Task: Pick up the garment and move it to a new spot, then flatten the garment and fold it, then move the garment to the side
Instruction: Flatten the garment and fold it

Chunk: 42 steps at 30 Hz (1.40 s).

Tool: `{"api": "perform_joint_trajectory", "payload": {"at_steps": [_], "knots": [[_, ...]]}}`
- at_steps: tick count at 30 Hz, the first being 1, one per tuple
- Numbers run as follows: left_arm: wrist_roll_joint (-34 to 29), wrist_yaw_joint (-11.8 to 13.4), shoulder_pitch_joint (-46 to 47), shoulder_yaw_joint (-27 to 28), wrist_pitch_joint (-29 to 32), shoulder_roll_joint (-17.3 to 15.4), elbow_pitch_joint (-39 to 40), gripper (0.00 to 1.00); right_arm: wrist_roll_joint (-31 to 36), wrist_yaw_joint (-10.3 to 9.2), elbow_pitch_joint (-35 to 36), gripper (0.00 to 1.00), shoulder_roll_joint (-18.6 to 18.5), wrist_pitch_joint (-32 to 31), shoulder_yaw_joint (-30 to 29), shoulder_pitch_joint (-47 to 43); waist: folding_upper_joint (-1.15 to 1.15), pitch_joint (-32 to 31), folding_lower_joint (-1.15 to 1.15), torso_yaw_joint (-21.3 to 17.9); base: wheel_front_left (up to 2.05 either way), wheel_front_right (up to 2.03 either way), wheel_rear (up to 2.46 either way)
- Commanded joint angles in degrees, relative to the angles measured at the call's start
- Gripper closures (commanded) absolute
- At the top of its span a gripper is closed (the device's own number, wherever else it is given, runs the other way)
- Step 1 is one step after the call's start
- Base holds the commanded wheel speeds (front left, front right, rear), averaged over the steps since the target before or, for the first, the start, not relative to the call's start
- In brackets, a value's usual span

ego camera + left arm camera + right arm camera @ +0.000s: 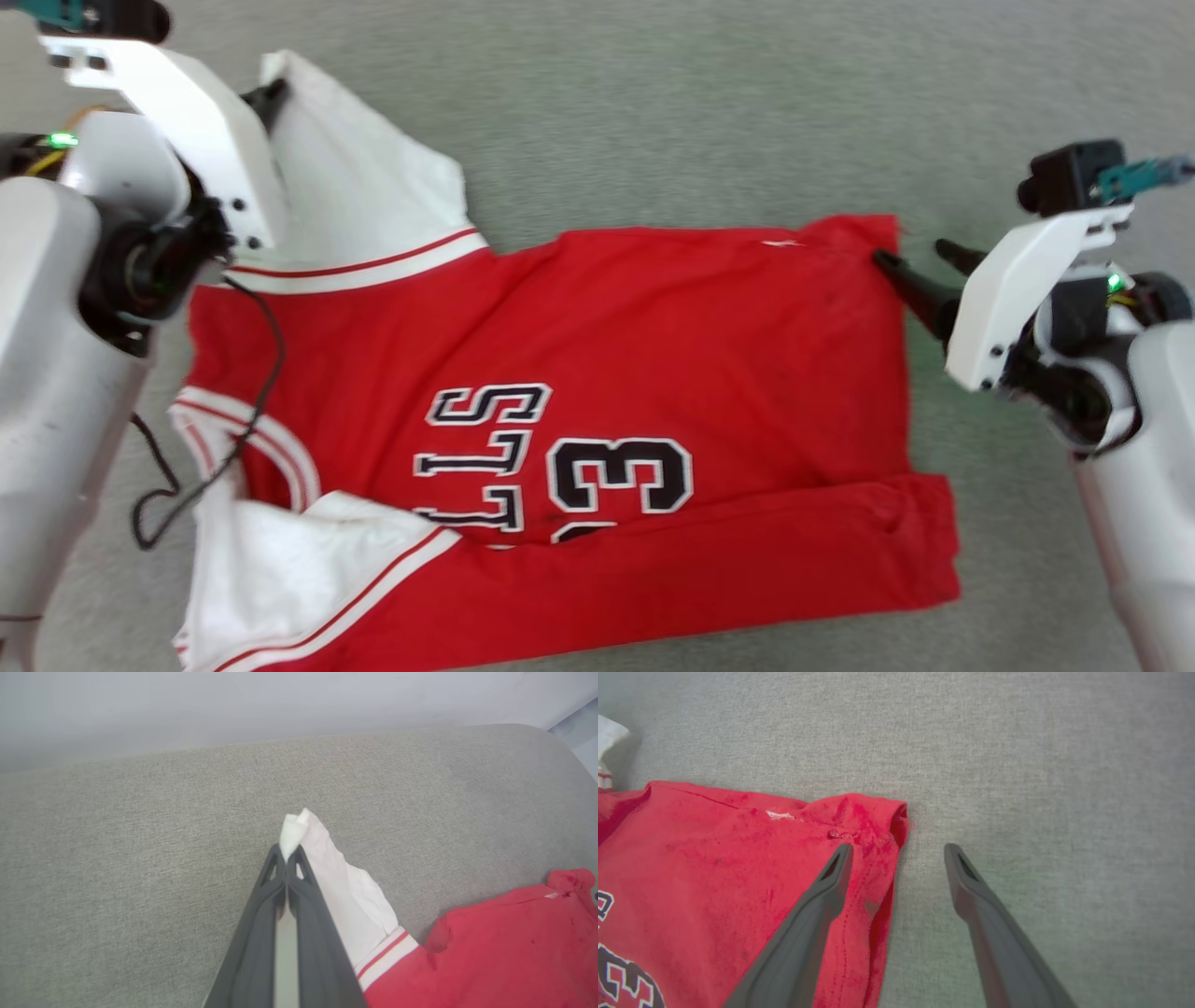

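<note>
Two sets of fingers in play, talk me through them!
— My left gripper is pinched tight on the tip of the white sleeve, with a little tuft of cloth poking out just past the fingertips. My right gripper is spread wide. One finger lies over the red corner, the other over the bare grey cushion, and the hem runs between them.

And the shirt itself, where is it?
— Spread on the cushion between my two hands, sleeve end by my left fingers, bottom hem by my right. Red body, white short sleeves with red-and-white striped trim, black letters and a number outlined in white. The long side nearest my wrists looks folded over onto the front already, covering part of the print.

How will it handle?
— Light and floppy, I'd say. It wrinkles and sags wherever it isn't held, so one pinch alone would let it drape and bunch. Likely a slick sports fabric too, so a shallow bite could slip out.

So where do you grab?
— Corners and edges. The left has the sleeve tip. I'd close the right on the corner under my inner finger, taking in every layer there, well onto the cloth rather than the very lip. With both ends held, the side should lift evenly and fold over flat.
</note>
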<state>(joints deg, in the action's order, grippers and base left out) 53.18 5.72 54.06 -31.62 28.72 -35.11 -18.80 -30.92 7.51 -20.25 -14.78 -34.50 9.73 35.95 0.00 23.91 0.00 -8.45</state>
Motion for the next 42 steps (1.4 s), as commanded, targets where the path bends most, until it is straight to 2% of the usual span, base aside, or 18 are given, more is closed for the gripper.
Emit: {"api": "perform_joint_trajectory", "payload": {"at_steps": [1, 7, 11, 14, 17, 23, 30, 36, 42], "knots": [[0.14, 0.01, -1.24, -0.01, -0.82, 0.6, 0.63, 1.0, 0.16, -0.05, -1.54, 0.0, -0.12, -1.04, -0.29, 1.91, 0.0, -0.52, 0.0, 3.16, 0.0, 0.0, 0.0], [0.01, -0.12, -2.23, -0.35, -2.84, 2.08, 3.61, 1.0, 0.54, -0.05, -8.21, 0.0, -0.08, -4.32, -1.43, 6.64, 0.0, 1.62, 0.0, 5.91, 0.0, 0.0, 0.0], [0.42, -0.46, -3.25, -0.24, -3.85, 2.0, 4.81, 1.0, 1.56, -0.07, -15.27, 0.0, 1.25, -10.0, -0.55, 6.82, 0.0, 2.33, 0.0, 6.88, 0.0, 0.0, 0.0], [0.7, -0.55, -4.42, -0.22, -4.27, 1.84, 5.19, 1.0, 1.51, -0.06, -18.7, 1.0, 2.27, -13.88, 0.43, 6.09, 0.0, 2.33, 0.0, 7.25, 0.0, 0.0, 0.0], [0.95, -0.54, -5.36, 0.02, -4.81, 1.43, 5.13, 1.0, 1.15, -0.03, -18.48, 1.0, 2.19, -13.88, 0.73, 6.92, 0.0, 1.7, 0.0, 7.38, 0.0, 0.0, 0.0], [1.51, -0.13, -7.8, 1.3, -7.12, 0.64, 5.27, 1.0, 1.29, -0.04, -13.99, 1.0, -1.43, -9.93, 0.9, 9.68, 0.0, -1.41, 0.0, 7.51, 0.0, 0.0, 0.0], [1.98, 1.31, -14.75, 2.32, -10.34, -1.45, 7.35, 1.0, 1.74, -0.05, -8.39, 1.0, -4.52, -5.79, 0.64, 5.9, 0.0, -8.0, 0.0, 7.57, 0.0, 0.0, 0.0], [4.46, 5.21, -25.98, 5.07, -13.43, -4.04, 11.86, 1.0, 3.26, -0.06, -3.07, 1.0, -5.63, -3.27, 0.16, -2.99, 0.0, -13.9, 0.0, 7.59, 0.0, 0.0, 0.0], [9.42, 9.39, -40.34, 7.49, -15.34, -4.54, 15.88, 1.0, 3.47, -0.06, 1.59, 1.0, -3.96, -1.66, -1.63, -14.25, 0.0, -18.05, 0.0, 7.73, 0.0, 0.0, 0.0]]}}
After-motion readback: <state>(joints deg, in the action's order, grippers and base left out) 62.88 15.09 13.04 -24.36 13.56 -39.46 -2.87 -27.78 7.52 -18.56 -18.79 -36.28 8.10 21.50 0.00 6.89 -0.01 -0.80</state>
